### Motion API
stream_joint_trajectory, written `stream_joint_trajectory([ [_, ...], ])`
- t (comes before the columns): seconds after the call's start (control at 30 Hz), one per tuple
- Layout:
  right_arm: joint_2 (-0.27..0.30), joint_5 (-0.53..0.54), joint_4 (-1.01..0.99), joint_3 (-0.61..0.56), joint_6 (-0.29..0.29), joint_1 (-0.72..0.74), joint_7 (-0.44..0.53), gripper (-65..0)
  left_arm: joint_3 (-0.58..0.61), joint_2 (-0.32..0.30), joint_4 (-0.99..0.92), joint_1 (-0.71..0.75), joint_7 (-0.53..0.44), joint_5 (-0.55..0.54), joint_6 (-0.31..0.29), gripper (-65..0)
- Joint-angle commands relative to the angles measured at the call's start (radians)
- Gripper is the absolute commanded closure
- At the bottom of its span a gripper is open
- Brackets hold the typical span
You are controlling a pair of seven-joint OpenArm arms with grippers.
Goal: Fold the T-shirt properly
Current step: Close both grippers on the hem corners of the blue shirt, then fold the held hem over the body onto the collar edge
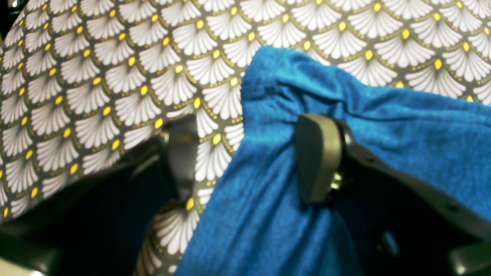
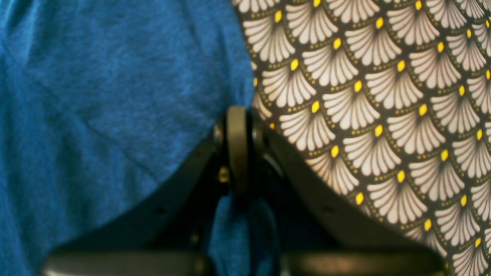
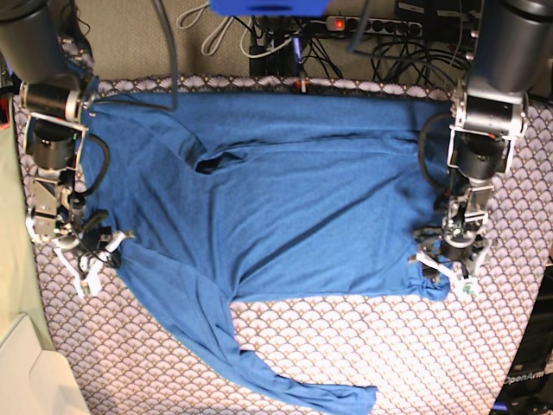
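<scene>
- Your right gripper (image 2: 238, 115): jaws pressed together mid-frame in the right wrist view, blue cloth bunched between them lower down. It's clamped on the T-shirt (image 3: 285, 199) edge, at the left of the base view.
- Your left gripper (image 1: 249, 153): jaws apart. One pad (image 1: 318, 157) sits against a cloth fold, the other is out over the table cover (image 1: 115, 76) w/ nothing pinched. Can't tell if it's letting go or about to bite.
- Shirt lies spread across the middle of the base view, body mostly flat, collar region rumpled upper left.
- One long sleeve (image 3: 276, 372) trails to the bottom centre, not tucked.
- Progress, as I judge it: early. Top edge looks doubled over at most; sleeves & body folds are left.
</scene>
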Motion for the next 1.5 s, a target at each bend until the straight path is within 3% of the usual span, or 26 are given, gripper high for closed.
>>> stream_joint_trajectory([
  [0.0,0.000,-0.011,0.005,-0.001,0.009,0.015,-0.026,0.0,0.002,-0.004,0.005,-0.014,0.033,0.009,-0.003,-34.3],
  [0.07,0.001,-0.011,0.005,-0.001,0.009,0.015,-0.024,0.0,0.002,-0.004,0.005,-0.014,0.033,0.009,-0.003,-25.3],
  [0.2,0.001,-0.011,0.005,-0.001,0.009,0.015,-0.026,0.0,0.002,-0.009,0.005,-0.014,0.037,0.009,-0.003,-0.2],
  [0.53,0.000,-0.011,0.046,-0.001,0.015,0.015,-0.030,0.0,-0.001,-0.038,0.073,-0.020,0.043,0.009,0.001,-0.4],
  [0.8,0.000,-0.008,0.281,0.007,0.027,-0.064,-0.130,0.0,-0.007,-0.102,0.384,0.029,0.297,0.000,0.003,-0.4],
  [0.9,-0.003,-0.008,0.384,0.008,0.071,-0.098,-0.167,0.0,-0.007,-0.105,0.496,0.072,0.346,0.000,0.004,-0.4],
  [1.03,-0.014,-0.008,0.532,0.008,0.071,-0.164,-0.205,0.0,-0.021,-0.122,0.610,0.123,0.420,0.000,0.006,-0.4],
  [1.3,-0.013,-0.008,0.790,0.008,0.071,-0.313,-0.239,0.0,-0.226,-0.116,0.788,0.247,0.529,0.006,-0.002,-0.4],
  [1.47,-0.013,-0.008,0.907,0.010,0.071,-0.413,-0.239,0.0,-0.239,-0.121,0.860,0.301,0.561,0.008,-0.002,-0.4],
])
